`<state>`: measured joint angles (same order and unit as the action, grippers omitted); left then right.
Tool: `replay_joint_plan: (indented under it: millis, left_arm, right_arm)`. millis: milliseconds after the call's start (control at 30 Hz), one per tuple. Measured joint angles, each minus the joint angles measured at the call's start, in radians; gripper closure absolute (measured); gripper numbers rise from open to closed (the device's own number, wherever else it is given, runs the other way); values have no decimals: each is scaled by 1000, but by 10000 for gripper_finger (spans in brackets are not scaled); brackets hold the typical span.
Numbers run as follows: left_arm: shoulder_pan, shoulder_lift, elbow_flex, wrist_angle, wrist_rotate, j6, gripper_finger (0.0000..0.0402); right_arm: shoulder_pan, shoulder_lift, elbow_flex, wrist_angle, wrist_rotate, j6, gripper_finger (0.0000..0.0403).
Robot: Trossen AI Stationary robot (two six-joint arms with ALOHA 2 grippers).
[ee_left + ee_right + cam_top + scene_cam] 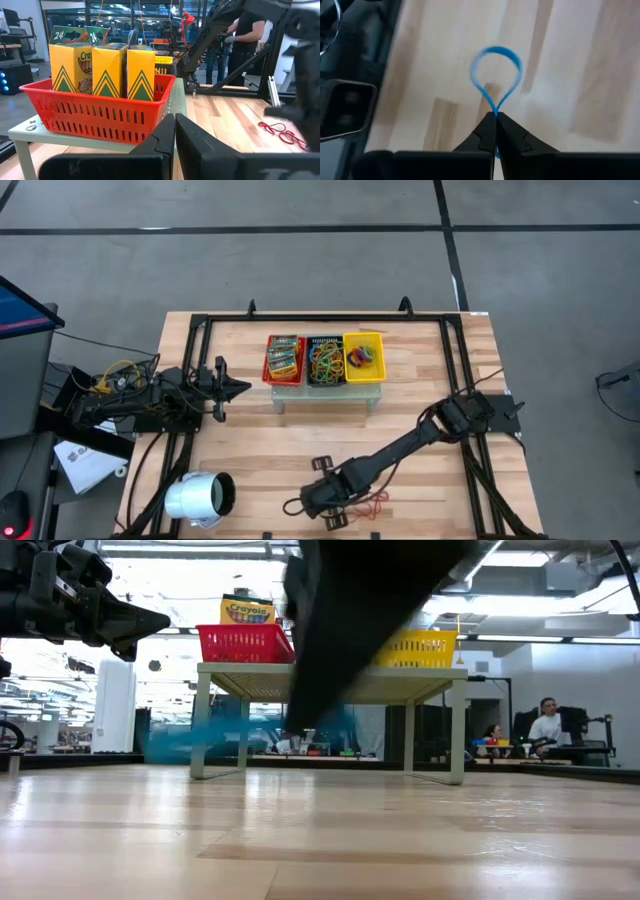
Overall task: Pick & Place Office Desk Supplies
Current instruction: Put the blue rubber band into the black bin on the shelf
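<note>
- Blue rubber band (496, 67) hangs pinched in the right gripper (495, 117), whose jaws press together on its tail, low over the surface's (420, 390) near edge.
- Red bands (375, 501) lie beside it.
- Black basket (325, 360) probably awaits it.
- Left gripper (240, 387) waits beside the red basket (284, 359), jaws pressed together.

A robotics lab: people (545, 720) seated at workstations and metal rig frames (235, 75) stand beyond the wooden table (420, 380).

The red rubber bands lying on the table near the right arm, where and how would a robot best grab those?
The red rubber bands lie flat on the table, thin loops. Probably best: come straight down from above and pinch one strand with the fingers, as the right gripper is pinching its blue rubber band. From the side, there is almost nothing to catch.
</note>
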<state>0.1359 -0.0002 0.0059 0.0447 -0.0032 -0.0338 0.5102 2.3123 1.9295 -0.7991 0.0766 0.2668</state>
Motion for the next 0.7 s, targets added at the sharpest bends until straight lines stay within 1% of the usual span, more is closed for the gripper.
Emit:
replay_joint_plan:
  millis: [67,167,300,333,367,433,533,600,700]
  left_arm:
    - [0,0,0,0,0,0,394]
    - [0,0,0,0,0,0,394]
    - [0,0,0,0,0,0,394]
    - [0,0,0,0,0,0,394]
    - [0,0,0,0,0,0,394]
    - [0,0,0,1,0,0,394]
    - [0,0,0,1,0,0,394]
    - [0,0,0,2,0,0,394]
    - [0,0,0,-4,0,0,394]
  right_arm:
    - [-3,0,78,-57,14,-58,401]
    - [-13,0,217,-189,77,-129,401]
    - [-35,-3,428,-393,198,-209,402]
    - [-41,-26,427,-407,237,-228,402]
    - [-47,-75,377,-391,274,-246,402]
    - [-73,-156,325,-405,332,-259,402]
    - [-124,-268,299,-470,404,-207,402]
    - [-163,-325,288,-484,427,-192,402]
    - [-236,-388,278,-484,430,-200,403]
